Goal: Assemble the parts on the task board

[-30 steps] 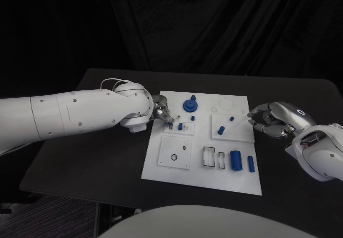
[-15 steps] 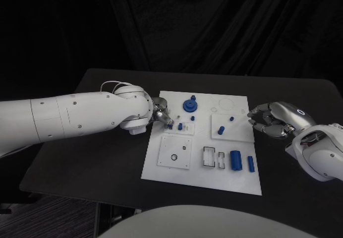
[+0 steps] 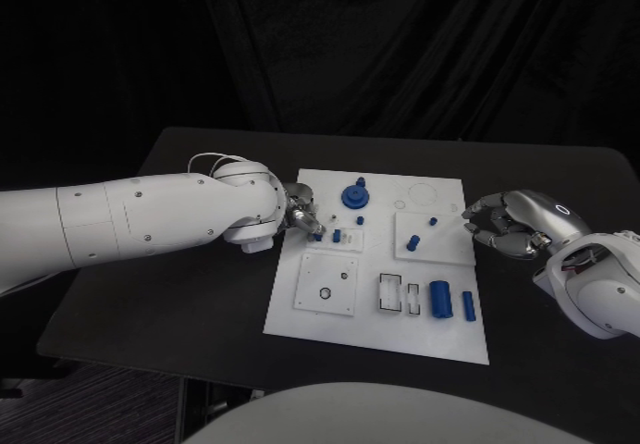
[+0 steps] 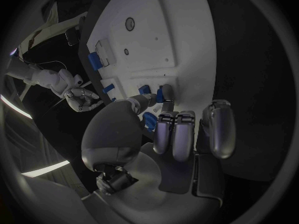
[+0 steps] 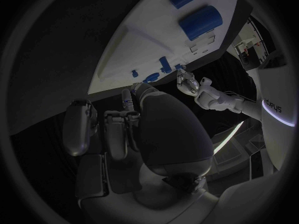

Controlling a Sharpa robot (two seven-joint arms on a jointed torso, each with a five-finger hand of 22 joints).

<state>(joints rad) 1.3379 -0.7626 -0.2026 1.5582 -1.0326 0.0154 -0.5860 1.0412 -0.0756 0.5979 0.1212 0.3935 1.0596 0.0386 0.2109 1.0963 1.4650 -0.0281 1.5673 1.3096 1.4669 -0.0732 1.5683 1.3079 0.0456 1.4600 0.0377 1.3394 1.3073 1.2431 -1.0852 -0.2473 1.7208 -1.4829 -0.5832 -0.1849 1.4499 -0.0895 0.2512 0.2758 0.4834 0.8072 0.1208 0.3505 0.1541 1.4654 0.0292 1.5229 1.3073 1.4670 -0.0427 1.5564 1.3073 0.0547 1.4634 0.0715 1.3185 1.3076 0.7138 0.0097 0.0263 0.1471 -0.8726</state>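
While the left hand [image 3: 301, 215] pinches a small blue part [image 4: 160, 95] at the board's [image 3: 377, 319] left edge, it should stay upright over its slot and press straight down. The right hand [image 3: 504, 225], curled on nothing, waits beside the board. No legible writing on the board.

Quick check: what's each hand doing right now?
Left hand: pinching a small blue part at the task board.
Right hand: fingers curled, holding nothing, beside the board's right edge.
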